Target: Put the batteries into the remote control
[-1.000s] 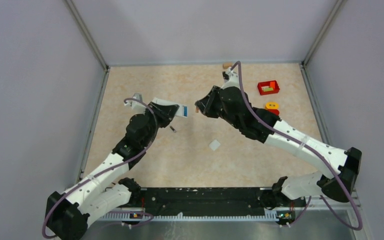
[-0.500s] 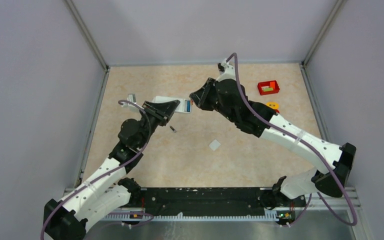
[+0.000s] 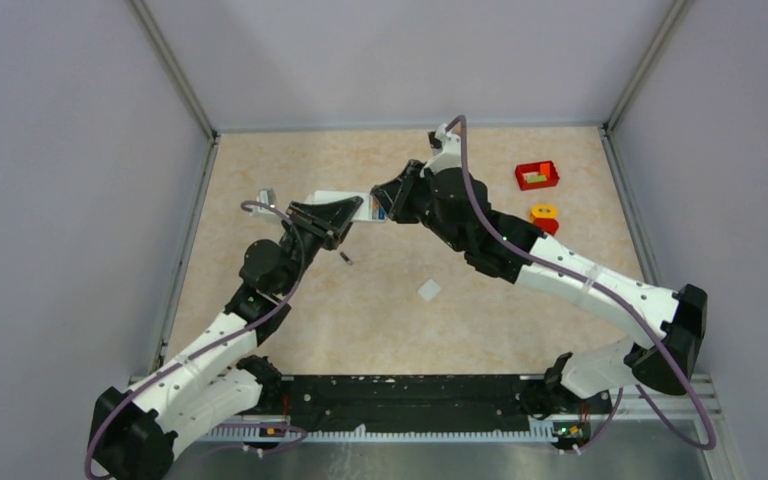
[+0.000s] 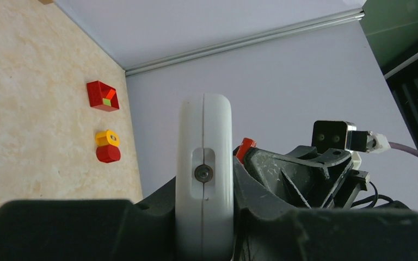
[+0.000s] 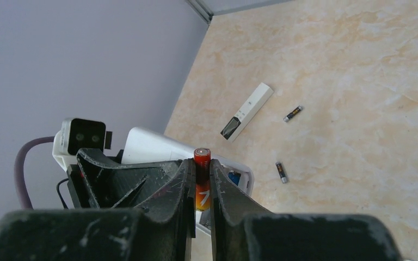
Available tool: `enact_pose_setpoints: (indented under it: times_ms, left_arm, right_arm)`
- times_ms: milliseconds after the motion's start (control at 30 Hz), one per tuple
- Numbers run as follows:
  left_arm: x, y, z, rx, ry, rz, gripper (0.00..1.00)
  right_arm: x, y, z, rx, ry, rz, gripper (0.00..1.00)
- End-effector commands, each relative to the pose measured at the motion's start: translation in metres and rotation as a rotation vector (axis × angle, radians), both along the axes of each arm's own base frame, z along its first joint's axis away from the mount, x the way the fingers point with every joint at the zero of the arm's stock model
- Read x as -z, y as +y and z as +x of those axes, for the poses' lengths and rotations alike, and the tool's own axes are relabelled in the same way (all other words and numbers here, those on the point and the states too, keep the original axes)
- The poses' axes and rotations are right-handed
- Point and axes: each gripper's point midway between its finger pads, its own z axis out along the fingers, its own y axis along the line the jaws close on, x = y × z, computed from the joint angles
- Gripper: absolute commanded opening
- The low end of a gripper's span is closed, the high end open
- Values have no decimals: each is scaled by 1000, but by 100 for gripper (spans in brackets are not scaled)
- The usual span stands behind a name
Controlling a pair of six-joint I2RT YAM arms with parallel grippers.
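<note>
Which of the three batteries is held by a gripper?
The red battery, clamped in the right gripper. The two dark batteries lie loose on the table, touched by nothing.

White remote control [image 4: 204, 136], red-and-orange battery [image 5: 202, 163], beige mottled table [image 3: 410, 330], red box [image 3: 537, 176]

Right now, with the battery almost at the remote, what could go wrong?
1. The red-and-orange cylindrical battery is pinched only between the right gripper's narrow fingertips, so it may pivot or slip when pressed in.
2. The white oblong remote control is clamped by its sides in the left gripper, apparently off the beige table. An insertion push could shift it.
3. No polarity markings are readable in these views, so the battery's orientation is unchecked.
</note>
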Motion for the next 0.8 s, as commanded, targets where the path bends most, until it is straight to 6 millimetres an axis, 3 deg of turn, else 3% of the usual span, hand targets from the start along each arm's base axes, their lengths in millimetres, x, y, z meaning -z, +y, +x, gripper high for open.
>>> enact_pose_setpoints:
  times_ms: [0,300,533,767]
  left_arm:
    - [-32,8,-5,-15,-97,-91,0]
    - [-42,13,-7,-24,-120,-159,0]
    - [-43,13,-4,-30,-130,-160,0]
    - [-43,11,-1,-31,-136,-152,0]
  right_arm:
    - [-22,-1,-3,14,-72,46,10]
    - [-5,-2,-3,29,-61,5,16]
    - [-9,2,-12,-25,-45,5,25]
    - [-17,-6,-15,-13,-38,10,30]
